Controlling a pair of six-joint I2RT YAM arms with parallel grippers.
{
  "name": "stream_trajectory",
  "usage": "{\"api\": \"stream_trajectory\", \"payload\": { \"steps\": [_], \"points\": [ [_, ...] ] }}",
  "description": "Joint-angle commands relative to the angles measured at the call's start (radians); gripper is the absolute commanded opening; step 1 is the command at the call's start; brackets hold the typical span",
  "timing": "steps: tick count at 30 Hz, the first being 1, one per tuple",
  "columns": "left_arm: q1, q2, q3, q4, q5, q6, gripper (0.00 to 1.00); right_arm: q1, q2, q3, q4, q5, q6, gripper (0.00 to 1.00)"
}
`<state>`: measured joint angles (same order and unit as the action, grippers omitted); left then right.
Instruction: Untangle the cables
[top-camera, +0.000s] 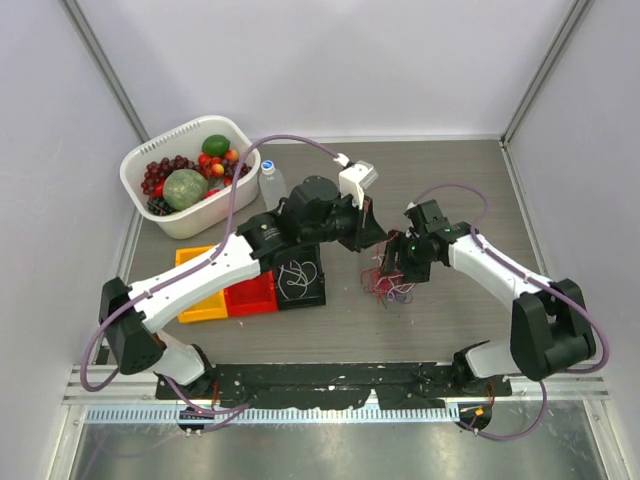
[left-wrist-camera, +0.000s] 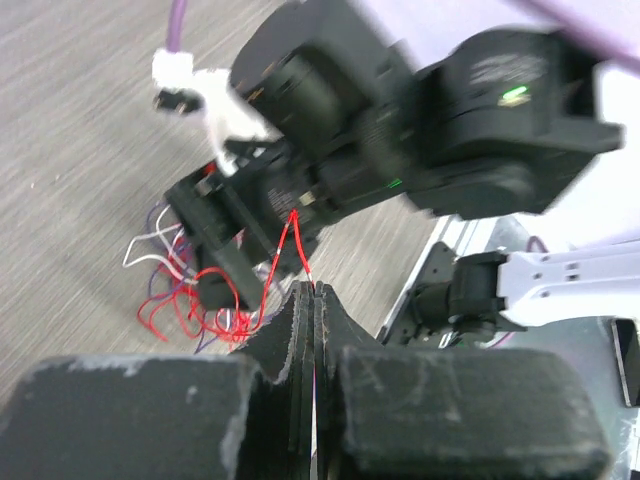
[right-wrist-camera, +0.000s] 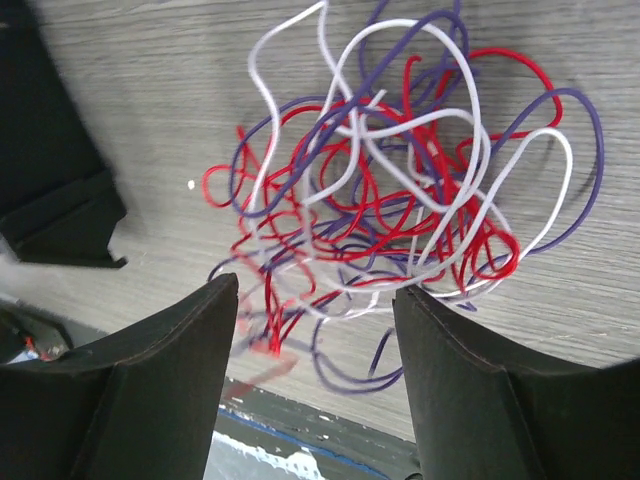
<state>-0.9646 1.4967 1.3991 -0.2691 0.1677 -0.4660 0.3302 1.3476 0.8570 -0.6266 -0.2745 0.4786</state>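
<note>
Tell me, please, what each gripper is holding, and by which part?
The left gripper is shut on a red cable, pinching a thin strand that runs taut from the tangle. The right gripper is open above the tangle and holds nothing.

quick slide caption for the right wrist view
Open right gripper poised over a tangle of red, white and purple cables on the wood-grain table.

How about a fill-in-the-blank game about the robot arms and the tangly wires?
1. The cable pinched in the left gripper is ____.
2. The right gripper hangs over the tangle with its jaws ____.
3. The tangle mixes red, white and ____ wires.
4. The fruit sits in a ____ basket.
Missing words: red; open; purple; white.
</note>
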Motion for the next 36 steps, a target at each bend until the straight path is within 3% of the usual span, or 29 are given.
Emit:
{"api": "stream_trajectory", "payload": {
  "steps": [1,6,15,19,22,26,29,32,36],
  "points": [
    [0.004,-0.102,0.106,0.136,0.035,-0.020,0.00,0.032,0.087,0.057,-0.004,0.176,0.080,0.67],
    [0.004,-0.182,0.204,0.148,-0.039,0.029,0.00,0.018,0.171,0.082,-0.071,0.348,0.092,0.65],
    [0.004,-0.263,0.438,-0.050,-0.336,0.260,0.00,-0.200,0.173,0.057,-0.127,0.477,0.057,0.66],
    [0.004,-0.234,0.491,-0.143,-0.384,0.305,0.00,-0.223,0.174,0.069,-0.120,0.347,-0.013,0.67],
    [0.004,-0.182,0.489,-0.223,-0.320,0.245,0.08,-0.223,0.153,0.082,-0.136,0.290,-0.009,0.67],
    [0.004,-0.170,0.266,-0.113,-0.138,0.156,0.49,-0.224,0.093,0.112,-0.174,0.230,-0.011,0.68],
    [0.007,-0.142,0.094,0.003,-0.001,0.122,0.65,-0.224,0.058,0.142,-0.229,0.227,-0.006,0.68],
    [0.007,-0.043,0.038,-0.001,0.148,0.107,0.70,-0.224,0.030,0.155,-0.262,0.239,0.002,0.68],
    [0.007,0.088,-0.031,0.047,0.240,0.116,0.66,-0.224,0.004,0.143,-0.280,0.250,0.003,0.68]
  ]
}}
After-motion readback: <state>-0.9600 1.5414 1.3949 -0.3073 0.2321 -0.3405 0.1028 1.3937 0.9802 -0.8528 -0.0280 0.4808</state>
